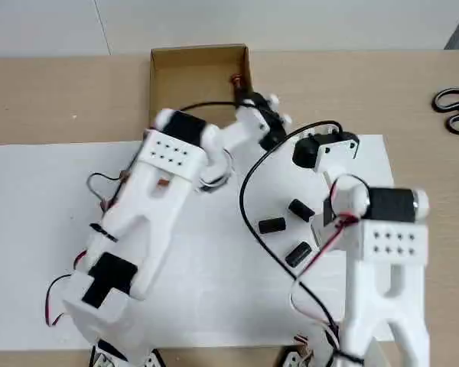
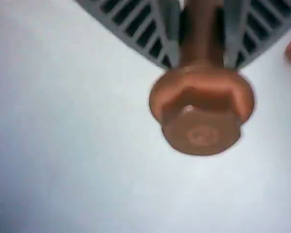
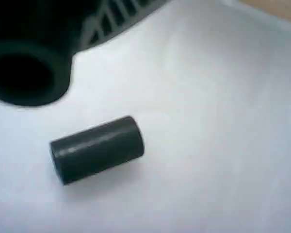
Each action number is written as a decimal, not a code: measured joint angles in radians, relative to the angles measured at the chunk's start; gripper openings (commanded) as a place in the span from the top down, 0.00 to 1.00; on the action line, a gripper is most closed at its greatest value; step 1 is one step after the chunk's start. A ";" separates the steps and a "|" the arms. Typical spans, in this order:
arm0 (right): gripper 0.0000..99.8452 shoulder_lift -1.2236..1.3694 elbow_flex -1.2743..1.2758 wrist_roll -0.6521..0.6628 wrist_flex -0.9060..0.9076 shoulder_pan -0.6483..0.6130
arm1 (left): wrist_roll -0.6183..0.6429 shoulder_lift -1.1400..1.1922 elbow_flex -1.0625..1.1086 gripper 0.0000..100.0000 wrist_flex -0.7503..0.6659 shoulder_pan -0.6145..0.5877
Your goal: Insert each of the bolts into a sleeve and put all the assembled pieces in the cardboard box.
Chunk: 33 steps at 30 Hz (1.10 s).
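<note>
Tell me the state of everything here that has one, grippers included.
left gripper: shut on bolt
right gripper: shut on held sleeve
bolt: bare, not yet sleeved
loose sleeves: three, lying flat, no bolts
cardboard box: open-topped

Robotics lab or maker's workbench. Two white arms (image 1: 149,199), with bare wires (image 1: 242,200) looping off them, are standing side by side at a wooden counter (image 1: 413,84). A white sheet (image 1: 30,229) is covering the work area. Scissors (image 1: 455,109) are lying near the counter's edge, and a box (image 1: 162,65) is sitting at the sheet's far edge.
</note>
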 measured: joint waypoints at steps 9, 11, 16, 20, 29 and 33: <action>1.00 -0.196 0.034 0.000 0.018 0.000 | 0.252 -0.091 -0.097 0.99 0.112 -0.077; 1.00 -0.247 0.063 0.000 0.018 0.000 | 0.265 -0.132 -0.097 0.99 0.114 -0.100; 1.00 -0.410 0.106 0.000 0.018 0.000 | 0.281 -0.273 -0.097 0.99 0.114 -0.153; 1.00 -0.534 0.178 0.000 -0.015 0.002 | 0.364 -0.354 -0.097 0.99 0.114 -0.201; 1.00 -0.835 0.356 -0.002 -0.103 0.002 | 0.555 -0.466 -0.094 0.99 0.114 -0.229; 1.00 -0.957 0.422 -0.002 -0.129 0.000 | 0.651 -0.528 -0.017 0.99 0.114 -0.229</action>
